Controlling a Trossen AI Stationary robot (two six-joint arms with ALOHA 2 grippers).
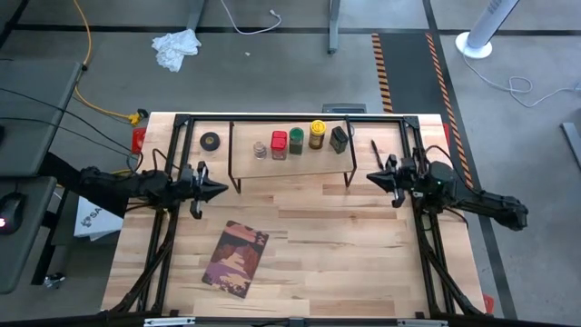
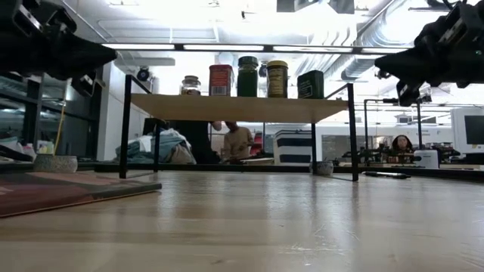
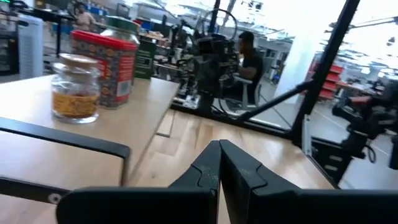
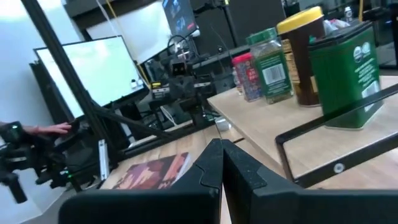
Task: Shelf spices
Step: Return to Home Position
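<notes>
Shelving looks done: clear glass jar (image 1: 260, 150), red box (image 1: 279, 143), green-topped jar (image 1: 296, 141), yellow-topped jar (image 1: 317, 133) and dark tin (image 1: 339, 138) stand in a row on the shelf (image 1: 290, 165), left pincer (image 1: 222, 190) and right pincer (image 1: 370, 176) both pressed together, empty, off either end of it; I'd say only arm parking remains.

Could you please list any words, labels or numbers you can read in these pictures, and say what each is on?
No text can be read.
On the dark green rectangular tin: white print, too blurred.
On the green-topped clear jar: white label, too small.
On the red patterned round tin: pattern only, no legible words.
</notes>
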